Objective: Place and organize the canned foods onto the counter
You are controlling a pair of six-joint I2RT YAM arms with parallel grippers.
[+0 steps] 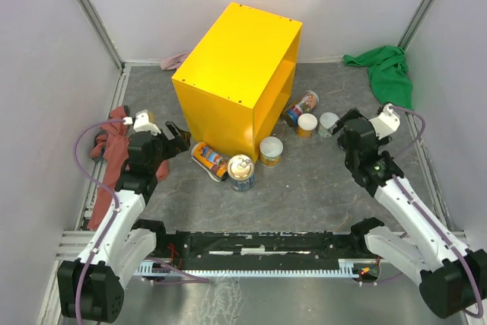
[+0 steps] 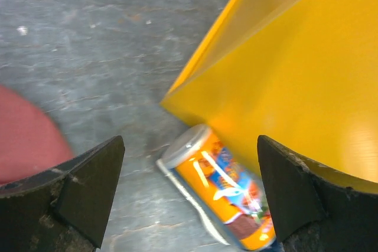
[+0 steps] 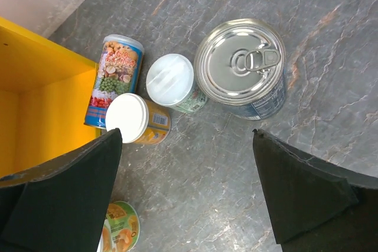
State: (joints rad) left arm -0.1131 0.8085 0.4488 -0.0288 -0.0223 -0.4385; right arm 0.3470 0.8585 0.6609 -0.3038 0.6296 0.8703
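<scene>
Both my grippers gaped: left gripper (image 2: 190,163) by a toppled slim orange can (image 2: 224,196), right gripper (image 3: 186,146) near a wide silver-topped can (image 3: 241,63).

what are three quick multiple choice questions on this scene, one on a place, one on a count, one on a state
1. Where does the orange can lie, relative to the counter?
A) on its top
B) on the table by its near corner
C) on its shelf

2. How many cans stand on the counter's top?
A) three
B) one
C) none

3. The left gripper is:
A) open, holding nothing
B) shut on a can
C) shut on a cloth

Answers:
1 B, the left wrist view shows it on its side on the table at the yellow corner.
2 C, the top is bare in the top view.
3 A, its jaws stand wide apart, with the can beyond them.
</scene>
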